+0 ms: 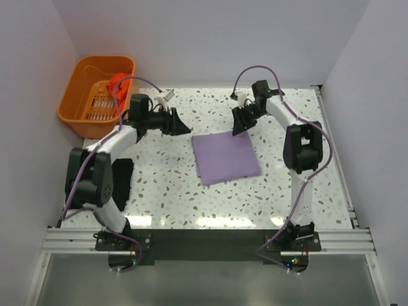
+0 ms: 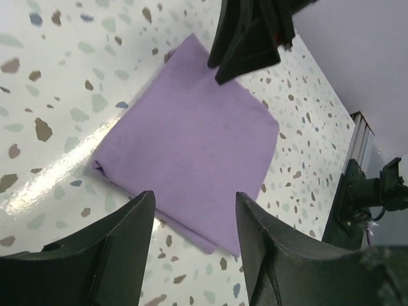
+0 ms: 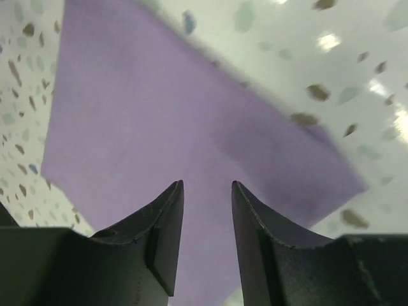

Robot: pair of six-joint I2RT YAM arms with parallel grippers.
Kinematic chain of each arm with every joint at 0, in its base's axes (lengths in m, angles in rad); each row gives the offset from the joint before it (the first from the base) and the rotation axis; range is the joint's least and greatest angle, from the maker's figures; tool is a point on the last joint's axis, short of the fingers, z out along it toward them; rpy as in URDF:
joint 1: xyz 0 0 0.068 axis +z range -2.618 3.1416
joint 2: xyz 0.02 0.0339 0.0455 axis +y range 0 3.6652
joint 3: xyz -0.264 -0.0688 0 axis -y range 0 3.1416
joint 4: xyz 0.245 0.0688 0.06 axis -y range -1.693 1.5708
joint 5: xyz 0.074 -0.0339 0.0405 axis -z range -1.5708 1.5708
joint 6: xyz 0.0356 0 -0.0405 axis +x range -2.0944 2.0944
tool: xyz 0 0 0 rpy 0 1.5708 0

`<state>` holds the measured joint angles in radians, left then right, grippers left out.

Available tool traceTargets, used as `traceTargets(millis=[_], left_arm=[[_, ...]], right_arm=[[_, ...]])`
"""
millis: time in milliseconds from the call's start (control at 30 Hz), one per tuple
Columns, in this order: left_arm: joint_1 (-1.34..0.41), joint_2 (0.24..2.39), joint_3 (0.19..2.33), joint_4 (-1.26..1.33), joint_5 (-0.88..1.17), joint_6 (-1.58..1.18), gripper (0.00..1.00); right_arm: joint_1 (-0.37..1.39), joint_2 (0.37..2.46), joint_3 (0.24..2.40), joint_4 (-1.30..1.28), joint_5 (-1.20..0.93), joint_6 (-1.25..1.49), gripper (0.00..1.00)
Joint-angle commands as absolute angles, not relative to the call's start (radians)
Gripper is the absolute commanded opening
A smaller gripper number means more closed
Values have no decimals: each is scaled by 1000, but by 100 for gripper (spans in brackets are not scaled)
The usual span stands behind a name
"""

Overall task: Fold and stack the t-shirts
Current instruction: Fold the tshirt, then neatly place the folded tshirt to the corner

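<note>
A lilac-purple t-shirt lies folded into a flat rectangle on the speckled table. It lies in the middle of the left wrist view and fills the right wrist view. My left gripper hovers off the shirt's far left corner, open and empty. Above the shirt's far edge, my right gripper is open with only cloth below it. It also shows in the left wrist view. An orange-red t-shirt is bunched in the basket. A black cloth, partly hidden, lies beside the left arm.
The orange slotted plastic basket stands at the far left corner, just behind the left arm. White walls close in the back and both sides. A metal rail runs along the table's right edge.
</note>
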<state>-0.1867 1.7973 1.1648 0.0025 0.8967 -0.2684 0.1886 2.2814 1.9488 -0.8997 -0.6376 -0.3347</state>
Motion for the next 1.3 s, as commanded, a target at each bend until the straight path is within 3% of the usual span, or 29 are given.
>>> traceTargets(millis=[0, 133, 333, 533, 833, 900, 967, 1000, 1267], left_arm=[[-154, 1533, 1082, -126, 764, -207, 59], [-109, 1369, 930, -192, 646, -380, 67], [-86, 1252, 829, -287, 604, -420, 71], [-60, 1221, 741, -278, 589, -475, 75], [-41, 1242, 729, -319, 545, -495, 80], [-41, 1259, 724, -315, 558, -503, 80], [-43, 1273, 712, -301, 581, -520, 79], [-41, 1291, 701, -285, 590, -528, 79], [-80, 1433, 624, -77, 684, -689, 77]], right_arm=[[343, 1974, 1809, -861, -502, -341, 40], [527, 1804, 1550, -812, -326, -339, 45], [811, 1741, 1378, -730, -143, -330, 47], [923, 1859, 1362, -658, -63, -325, 47], [936, 1988, 1359, -598, -68, -322, 47], [936, 2000, 1350, -595, -66, -333, 40], [931, 1999, 1336, -588, -60, -333, 18], [930, 1987, 1330, -588, -64, -334, 1], [884, 1789, 1292, -545, -219, -347, 0]])
